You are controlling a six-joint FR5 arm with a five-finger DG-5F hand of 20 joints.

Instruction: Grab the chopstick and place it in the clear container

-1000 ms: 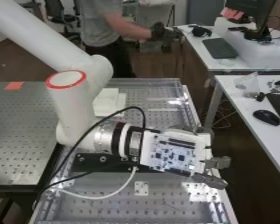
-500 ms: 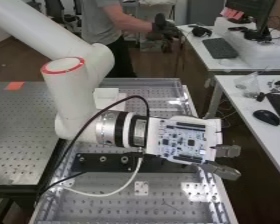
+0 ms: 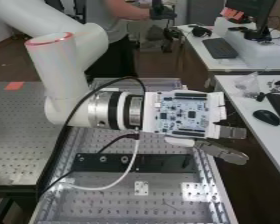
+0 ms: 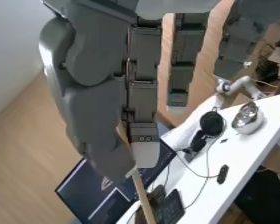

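Note:
In the high view the hand (image 3: pixel 222 151) is held out past the bench's right edge, fingers pointing right, above the gap beside the side desk. From the wrist, the hand (image 4: pixel 101 117) has its thumb and a finger pinched together on the chopstick (image 4: pixel 145 200). That thin, light wooden stick runs out beyond the fingertips, and its upper part is largely covered by them. I cannot make out a clear container.
The perforated metal bench (image 3: pixel 111 205) carries a black bar (image 3: pixel 134 162) with round fittings, below the wrist, and a small metal plate (image 3: pixel 141 188). To the right stands a white desk (image 3: pixel 247 107) with a mouse (image 3: pixel 266 117). A black cable loops around the wrist.
Across the high view frames the hand and wrist have moved up the picture, baring more of the black bar. The circuit board on the hand has levelled out.

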